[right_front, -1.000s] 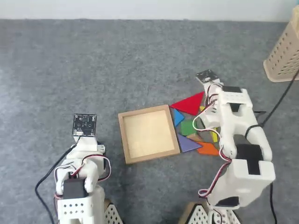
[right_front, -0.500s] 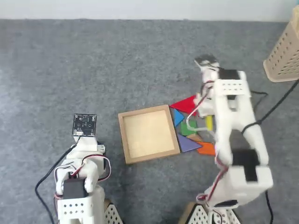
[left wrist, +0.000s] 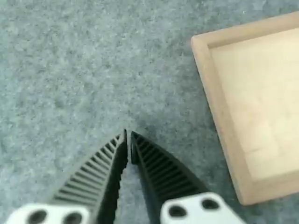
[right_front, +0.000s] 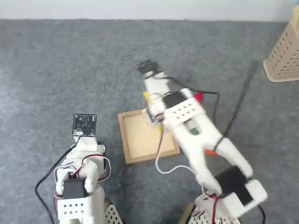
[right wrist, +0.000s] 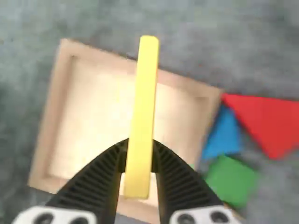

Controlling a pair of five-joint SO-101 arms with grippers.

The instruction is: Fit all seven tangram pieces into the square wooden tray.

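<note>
Since the high-view frame one second back, the right arm has swung from the loose pieces at centre-right across to frame centre. It now reaches over the square pale wooden tray (right_front: 123,137); the left arm is unchanged at lower left. Right pincer (right wrist: 140,142) is pinching a yellow flat tangram piece (right wrist: 144,93) by its two broad faces, so the piece stands on edge and its outline cannot be read. Key relation, right wrist view: the piece's long axis runs straight out from the jaws, up the frame, over the tray's bare floor, and its far end overlaps the tray's far rim. Height above the floor cannot be judged. A red triangular piece (right wrist: 261,119), a blue piece (right wrist: 224,135) and a green square piece (right wrist: 231,179) lie on the grey tabletop (right_front: 70,60), just beside the tray's rim at the right of that frame. Right arm pose, high view: stretched diagonally from its base at lower right to upper centre, wrist past the tray's far edge. Left pincer (left wrist: 128,135) has its jaws pressed together on nothing and sits over bare tabletop, with the tray corner at upper right of its view. Judgement: placing the first piece. The right arm is the nearer one and should lower the piece and tip it flat; released on edge, it may lean on a wall or straddle the rim.
</note>
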